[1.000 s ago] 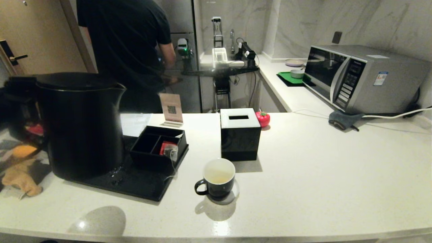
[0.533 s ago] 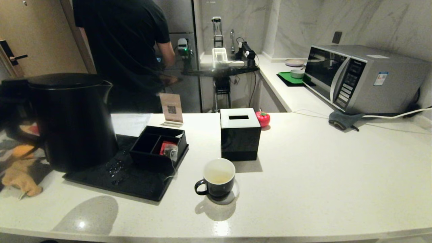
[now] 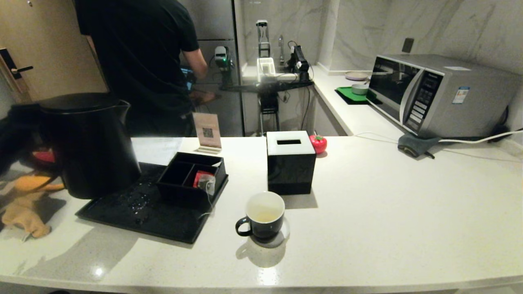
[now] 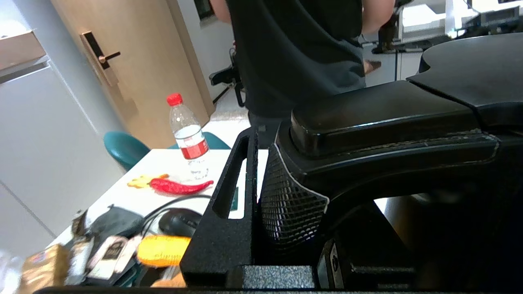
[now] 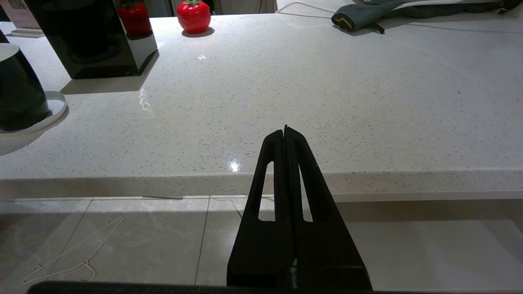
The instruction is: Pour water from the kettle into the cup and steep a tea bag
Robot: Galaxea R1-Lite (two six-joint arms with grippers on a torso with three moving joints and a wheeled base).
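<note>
One left end effector [image 4: 261, 196] pinches the kettle [image 3: 92, 143] handle; no label text is legible.

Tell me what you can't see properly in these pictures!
- Kettle base, head view: whether it touches the black tray can't be told.
- Left gripper, left wrist view: one side hidden behind the kettle handle.
- Tea bag, head view: too small for detail.
- Cup, right wrist view: cut off by the edge.
</note>
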